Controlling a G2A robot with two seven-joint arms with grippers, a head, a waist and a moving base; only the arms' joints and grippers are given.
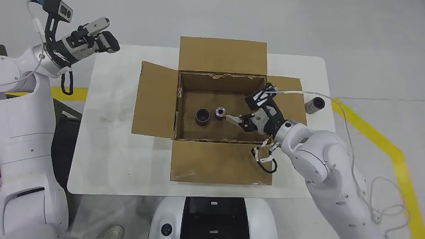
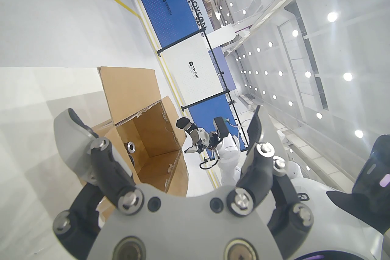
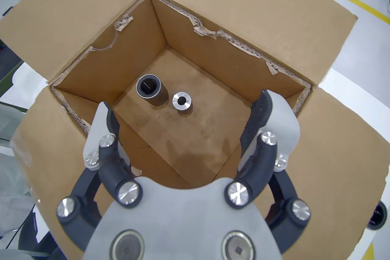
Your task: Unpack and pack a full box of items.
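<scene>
Two parts rest on the floor of the open cardboard box (image 1: 222,56): a dark cylinder (image 3: 150,89) standing on end and, just beside it at its 3 o'clock in the top view, a silver bushing (image 3: 182,101). I note a second cylinder (image 1: 315,103) on the table (image 1: 106,139) outside the box, near the flap at the box's 3 o'clock. I cannot tell whether it stands or lies. The right gripper (image 3: 185,104) hangs over the box opening, toward its 3 o'clock wall, jaws spread wide and grasping nothing. The left gripper (image 1: 106,40) is raised well apart from the box, at its 10 o'clock near the table's corner, likewise released and empty.
</scene>
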